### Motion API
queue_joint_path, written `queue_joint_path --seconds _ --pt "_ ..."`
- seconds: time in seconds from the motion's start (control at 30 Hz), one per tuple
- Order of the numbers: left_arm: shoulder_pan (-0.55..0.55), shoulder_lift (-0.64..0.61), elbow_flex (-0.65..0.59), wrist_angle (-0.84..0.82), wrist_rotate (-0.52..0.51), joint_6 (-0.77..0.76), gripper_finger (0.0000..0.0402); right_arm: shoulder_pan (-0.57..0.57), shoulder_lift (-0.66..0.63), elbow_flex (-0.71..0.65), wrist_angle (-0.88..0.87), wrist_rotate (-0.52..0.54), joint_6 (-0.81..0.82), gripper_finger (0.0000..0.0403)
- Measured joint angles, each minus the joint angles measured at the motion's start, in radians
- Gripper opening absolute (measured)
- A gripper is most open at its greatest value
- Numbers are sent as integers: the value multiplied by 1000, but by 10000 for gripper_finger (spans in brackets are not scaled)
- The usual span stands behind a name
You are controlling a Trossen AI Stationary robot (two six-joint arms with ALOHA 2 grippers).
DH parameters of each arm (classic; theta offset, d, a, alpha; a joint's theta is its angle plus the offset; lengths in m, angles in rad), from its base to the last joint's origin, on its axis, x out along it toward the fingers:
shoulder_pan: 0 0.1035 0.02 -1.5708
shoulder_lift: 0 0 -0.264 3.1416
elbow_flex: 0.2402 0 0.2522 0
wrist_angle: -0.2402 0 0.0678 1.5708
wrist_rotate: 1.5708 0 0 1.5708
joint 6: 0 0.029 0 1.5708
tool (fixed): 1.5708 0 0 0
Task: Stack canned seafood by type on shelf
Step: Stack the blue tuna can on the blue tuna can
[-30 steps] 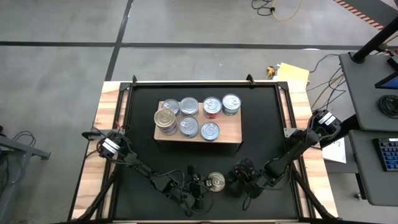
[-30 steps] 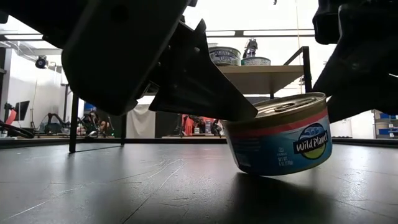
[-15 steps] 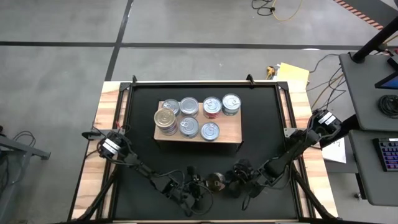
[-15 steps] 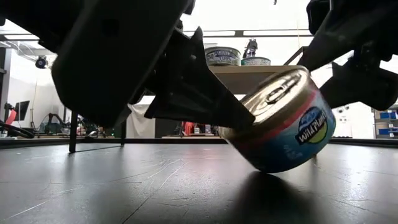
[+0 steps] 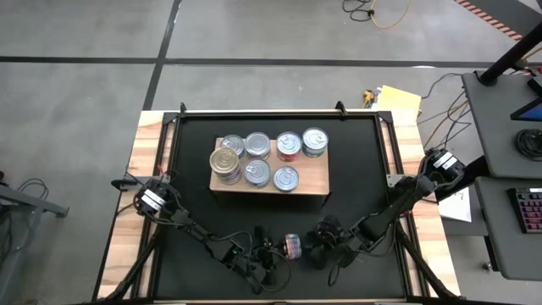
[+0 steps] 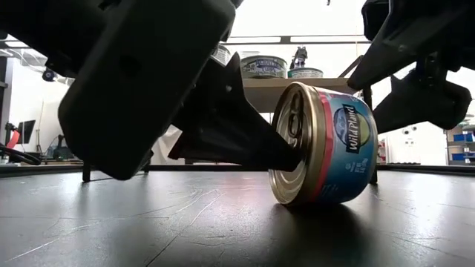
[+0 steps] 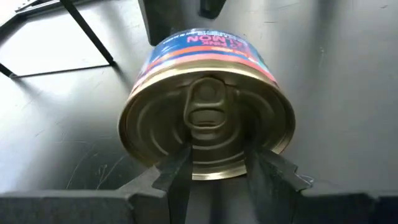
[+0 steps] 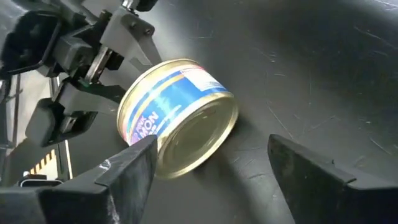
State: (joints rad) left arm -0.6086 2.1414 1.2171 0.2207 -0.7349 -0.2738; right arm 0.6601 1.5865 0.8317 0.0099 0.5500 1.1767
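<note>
Wild Planet salmon can (image 6: 324,144) on its side on black mat (image 5: 356,161), near front edge of counter, gold pull-tab lid toward left gripper (image 7: 217,163). Left fingertips (image 7: 176,167) against lid, jaws narrowly parted; pinching or only touching, cannot tell. Right gripper (image 8: 211,163) at can's bottom end, jaws spread wide, clear of it. Other tins (image 5: 257,146) sit close together on wood shelf (image 5: 311,176).

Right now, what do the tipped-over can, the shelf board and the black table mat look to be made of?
Blue-and-red-labelled can: metal, shiny gold lid with pull tab; the label looks glossy, printed or paper unclear.
Light rectangular shelf board: pale unfinished-looking wood with visible grain.
Black mat: smooth, slightly reflective, scuffed; perhaps rubber or plastic.
</note>
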Motion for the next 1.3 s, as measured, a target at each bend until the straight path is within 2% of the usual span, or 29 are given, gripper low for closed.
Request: queue_joint_path --seconds 0.4,0.67,0.9,1.17,1.3 --pt "-1 -2 2 48 -4 -1 131 0 0 107 -100 -38 -89 357" --pt "-1 27 4 181 41 0 131 0 24 129 -137 -80 -27 361" --pt "5 64 14 260 40 8 131 -2 112 203 -147 -143 -34 361" --pt "11 65 44 266 34 52 131 -21 186 352 -473 -97 -37 354" --pt "10 69 45 258 35 55 131 -20 211 393 -553 -86 -60 340"
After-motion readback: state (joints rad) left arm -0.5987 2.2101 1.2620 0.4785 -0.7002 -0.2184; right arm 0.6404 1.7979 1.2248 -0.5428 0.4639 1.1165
